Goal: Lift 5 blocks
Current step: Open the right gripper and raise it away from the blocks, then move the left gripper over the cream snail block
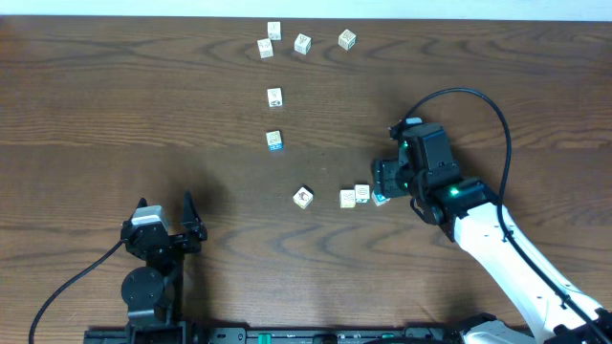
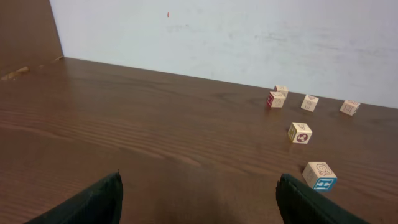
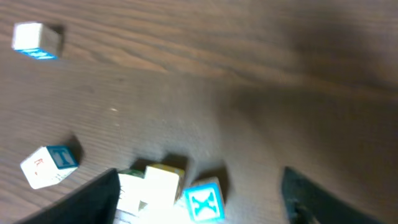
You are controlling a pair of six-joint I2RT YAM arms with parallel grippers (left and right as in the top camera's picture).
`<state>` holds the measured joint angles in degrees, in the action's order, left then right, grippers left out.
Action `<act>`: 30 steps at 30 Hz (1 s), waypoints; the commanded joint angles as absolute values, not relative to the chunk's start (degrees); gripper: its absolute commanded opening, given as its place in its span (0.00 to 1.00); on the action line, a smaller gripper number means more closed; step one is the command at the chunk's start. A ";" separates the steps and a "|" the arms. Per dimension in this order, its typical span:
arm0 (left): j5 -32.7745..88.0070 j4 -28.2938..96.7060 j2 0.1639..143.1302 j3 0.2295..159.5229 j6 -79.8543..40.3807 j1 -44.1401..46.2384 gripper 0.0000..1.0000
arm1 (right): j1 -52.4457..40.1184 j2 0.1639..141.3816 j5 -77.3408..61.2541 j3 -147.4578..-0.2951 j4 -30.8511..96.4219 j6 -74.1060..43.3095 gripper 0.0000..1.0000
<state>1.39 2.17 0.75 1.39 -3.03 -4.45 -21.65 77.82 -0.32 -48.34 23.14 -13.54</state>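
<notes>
The right gripper (image 3: 200,177) is seen low over the dark brown wooden table (image 1: 115,115) with its two dark fingers spread wide, and nothing is clamped between them. The small cube with a bright blue face and a white X (image 3: 204,202) is found below those fingers, lying on the wood and touched by neither. Just beside it, two small cream cubes (image 3: 163,180) are set against each other. A cream cube bearing a red-brown mark (image 1: 303,197) is placed further along the same row, apart from the pair and turned at an angle to them. The cream cube with a light blue edge (image 1: 274,141) is located further up the table, well apart from the row. All five are seen resting on the table, and none is lifted. The left gripper (image 2: 199,202) is held open near the table's front edge, with nothing between its fingers, well apart from every cube. Further back, a lone whitish cube (image 1: 274,96) is seen just beyond the light-blue-edged one, and a cluster of four whitish cubes (image 1: 302,43) is gathered near the far edge.
</notes>
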 commanded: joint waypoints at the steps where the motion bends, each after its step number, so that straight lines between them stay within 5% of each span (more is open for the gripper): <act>1: 0.86 4.05 0.60 0.25 -3.29 -4.64 0.79 | -21.65 79.35 -1.96 -51.09 22.31 -11.70 0.89; 5: 0.84 4.05 0.60 0.25 -3.29 -4.64 0.79 | -21.78 80.14 -1.80 -53.67 22.48 -11.73 0.98; 20: 0.82 0.19 0.60 0.27 -0.21 -4.69 0.79 | -16.80 76.12 -0.69 -58.52 29.30 -10.33 0.93; 30: 12.27 1.72 8.58 7.66 -3.16 -4.64 0.79 | -11.00 69.87 -0.71 -58.52 34.15 -9.96 0.93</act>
